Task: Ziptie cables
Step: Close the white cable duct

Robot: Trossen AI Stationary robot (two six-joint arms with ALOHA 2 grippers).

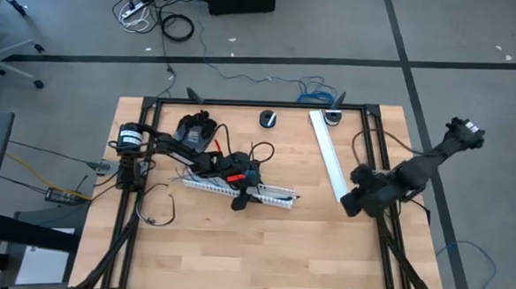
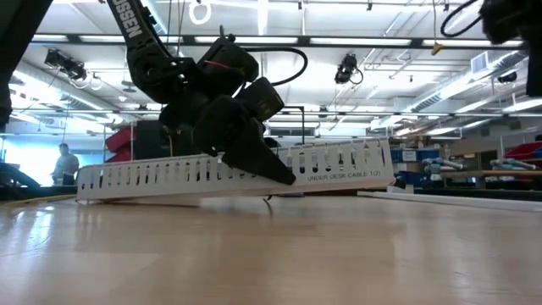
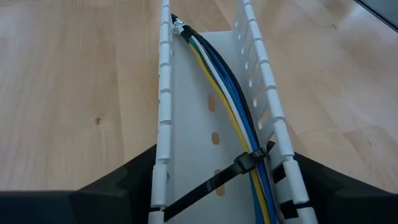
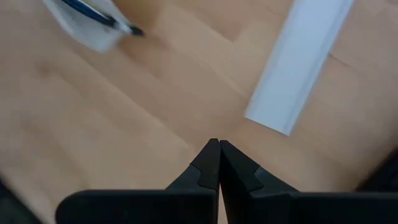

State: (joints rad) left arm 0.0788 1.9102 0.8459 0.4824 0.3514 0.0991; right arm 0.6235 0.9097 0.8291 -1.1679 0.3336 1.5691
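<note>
A white slotted duct (image 1: 269, 194) lies slantwise in the middle of the table. Inside it runs a bundle of blue, yellow, white and green wires (image 3: 230, 93). A black ziptie (image 3: 247, 163) is looped around the bundle, and its tail (image 3: 193, 196) crosses the duct floor. My left gripper (image 3: 224, 155) straddles the duct partway along its length. In the low view the duct (image 2: 339, 165) looks tilted, one end higher than the other. My right gripper (image 4: 219, 144) is shut and hovers over bare wood near the end of a flat white lid strip (image 4: 305, 62). My left gripper holds the duct across its width, one finger (image 3: 124, 186) outside one slotted wall (image 3: 163, 165) and the other finger outside the opposite wall (image 3: 287, 168). The fingers slant down from above (image 2: 271, 169). The wires and ziptie lie between them, untouched.
The lid strip (image 1: 328, 153) lies right of centre, running toward the far edge. Black and red tools (image 1: 197, 131) sit behind the duct, and two small round dark objects (image 1: 268, 118) are near the far edge. A thin dark wire loop (image 1: 159, 206) lies at the left. Black frame rails (image 1: 377, 160) border the table.
</note>
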